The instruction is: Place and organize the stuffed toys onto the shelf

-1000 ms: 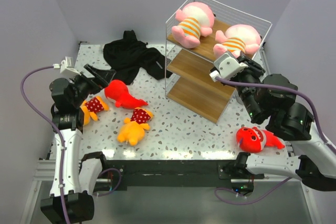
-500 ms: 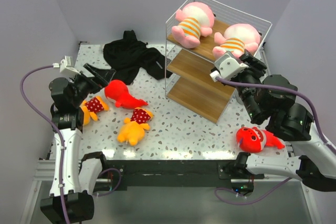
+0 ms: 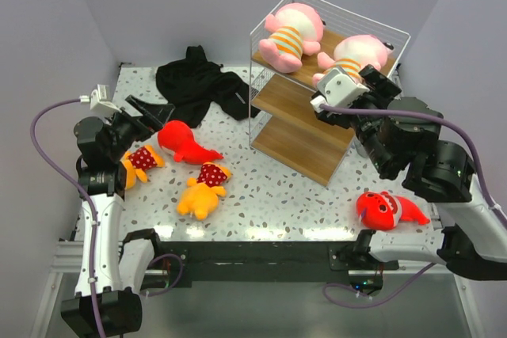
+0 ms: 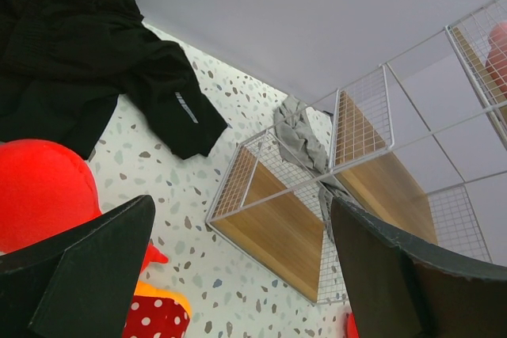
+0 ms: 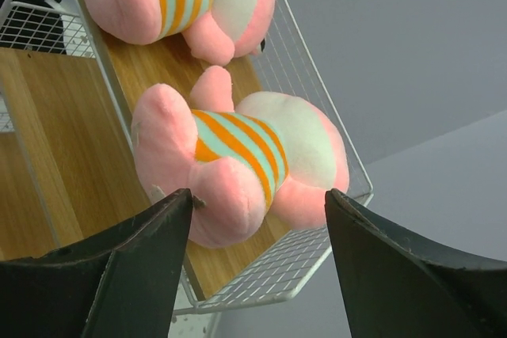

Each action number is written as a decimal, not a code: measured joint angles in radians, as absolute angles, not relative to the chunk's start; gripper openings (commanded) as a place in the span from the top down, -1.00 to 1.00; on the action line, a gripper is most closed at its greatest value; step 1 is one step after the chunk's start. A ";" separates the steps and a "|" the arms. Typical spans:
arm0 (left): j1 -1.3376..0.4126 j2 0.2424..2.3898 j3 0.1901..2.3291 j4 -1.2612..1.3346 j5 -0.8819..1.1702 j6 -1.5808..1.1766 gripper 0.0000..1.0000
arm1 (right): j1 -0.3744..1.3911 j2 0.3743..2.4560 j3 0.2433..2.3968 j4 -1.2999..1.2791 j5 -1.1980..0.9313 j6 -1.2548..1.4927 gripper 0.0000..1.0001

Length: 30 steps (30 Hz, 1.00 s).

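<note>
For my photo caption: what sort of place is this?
Probably a robot test cell: plain walls enclose a speckled table, a left arm and right arm are mounted at its near edge, and stuffed toys lie beside a wire shelf.

We see that the stuffed toys are soft, fuzzy plush. The shelf is made of thin white wire that looks like painted metal, with pale wooden boards that are smooth and show fine lines of grain. The tabletop is white with dark speckles and looks hard, smooth and a little shiny, the black garment and the grey cloth are dull, crumpled cloth, and the fingers of the right pincer look like dull black plastic.
</note>
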State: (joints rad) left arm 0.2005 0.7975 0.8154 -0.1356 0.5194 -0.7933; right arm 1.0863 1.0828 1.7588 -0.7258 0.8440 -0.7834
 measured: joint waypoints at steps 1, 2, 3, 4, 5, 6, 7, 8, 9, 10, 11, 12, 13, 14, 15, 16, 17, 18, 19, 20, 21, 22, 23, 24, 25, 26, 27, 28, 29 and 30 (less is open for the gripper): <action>0.200 0.797 0.815 -0.136 0.519 -0.793 -0.95 | 1.086 1.087 1.773 -0.743 0.842 -0.773 -0.43; 0.200 0.797 0.815 -0.136 0.519 -0.793 -0.95 | 1.086 1.091 1.787 -0.760 0.839 -0.761 -0.43; 0.200 0.797 0.815 -0.136 0.520 -0.793 -0.95 | 1.086 1.094 1.801 -0.777 0.837 -0.751 -0.43; 0.200 0.797 0.815 -0.135 0.520 -0.793 -0.95 | 1.086 1.099 1.816 -0.792 0.831 -0.742 -0.43; 0.200 0.797 0.815 -0.136 0.519 -0.793 -0.95 | 1.086 1.102 1.830 -0.804 0.824 -0.733 -0.43; 0.200 0.797 0.815 -0.136 0.519 -0.793 -0.95 | 1.086 1.105 1.843 -0.814 0.818 -0.725 -0.43; 0.200 0.797 0.815 -0.135 0.519 -0.793 -0.95 | 1.086 1.107 1.853 -0.822 0.814 -0.719 -0.43; 0.200 0.797 0.815 -0.135 0.519 -0.793 -0.95 | 1.086 1.113 1.869 -0.834 0.809 -0.711 -0.43; 0.200 0.797 0.815 -0.136 0.519 -0.793 -0.95 | 1.086 1.119 1.888 -0.847 0.799 -0.701 -0.43; 0.200 0.798 0.815 -0.135 0.519 -0.793 -0.95 | 1.086 1.126 1.909 -0.862 0.789 -0.692 -0.43; 0.200 0.798 0.815 -0.135 0.518 -0.793 -0.95 | 1.086 1.136 1.933 -0.874 0.777 -0.681 -0.42; 0.200 0.800 0.815 -0.135 0.516 -0.793 -0.94 | 1.086 1.148 1.957 -0.879 0.758 -0.669 -0.42; 0.200 0.803 0.815 -0.135 0.513 -0.793 -0.93 | 1.086 1.160 1.981 -0.887 0.735 -0.654 -0.41; 0.200 0.807 0.815 -0.136 0.509 -0.793 -0.93 | 1.086 1.175 2.012 -0.898 0.711 -0.638 -0.40; 0.200 0.813 0.815 -0.136 0.500 -0.793 -0.93 | 1.086 1.191 2.042 -0.902 0.686 -0.622 -0.36; 0.200 0.819 0.815 -0.139 0.487 -0.794 -0.93 | 1.086 1.207 2.069 -0.906 0.655 -0.604 -0.33; 0.200 0.825 0.815 -0.145 0.473 -0.794 -0.92 | 1.086 1.226 2.096 -0.907 0.623 -0.585 -0.29; 0.200 0.832 0.815 -0.155 0.450 -0.797 -0.92 | 1.086 1.244 2.117 -0.907 0.599 -0.570 -0.19; 0.200 0.839 0.815 -0.168 0.424 -0.801 -0.92 | 1.086 1.264 2.144 -0.907 0.568 -0.548 -0.16; 0.200 0.846 0.815 -0.184 0.396 -0.805 -0.91 | 1.086 1.289 2.170 -0.905 0.538 -0.526 -0.13; 0.200 0.852 0.815 -0.202 0.365 -0.812 -0.90 | 1.087 1.313 2.194 -0.902 0.511 -0.502 -0.11; 0.200 0.857 0.815 -0.219 0.335 -0.820 -0.89 | 1.092 1.332 2.210 -0.896 0.489 -0.474 -0.10; 0.200 0.862 0.813 -0.235 0.308 -0.828 -0.89 | 1.104 1.351 2.215 -0.883 0.470 -0.447 -0.10; 0.200 0.866 0.810 -0.250 0.281 -0.832 -0.87 | 1.121 1.370 2.212 -0.873 0.459 -0.424 -0.09; 0.200 0.870 0.807 -0.260 0.260 -0.838 -0.86 | 1.148 1.383 2.199 -0.857 0.460 -0.411 -0.06; 0.200 0.875 0.802 -0.277 0.233 -0.846 -0.84 | 1.188 1.395 2.178 -0.838 0.461 -0.398 -0.02; 0.200 0.879 0.797 -0.286 0.214 -0.850 -0.83 | 1.227 1.409 2.156 -0.824 0.463 -0.388 0.02; 0.200 0.884 0.789 -0.295 0.191 -0.855 -0.82 | 1.265 1.424 2.132 -0.811 0.461 -0.377 0.07; 0.200 0.889 0.780 -0.310 0.168 -0.857 -0.81 | 1.301 1.442 2.110 -0.801 0.461 -0.366 0.14; 0.200 0.892 0.769 -0.319 0.145 -0.860 -0.80 | 1.326 1.460 2.088 -0.791 0.463 -0.355 0.16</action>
State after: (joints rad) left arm 0.2005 0.8921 0.7689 -0.3187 0.1452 -0.8597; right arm 1.3258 1.4605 2.0876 -0.7910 0.4633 -0.3553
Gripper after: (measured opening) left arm 0.917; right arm 0.477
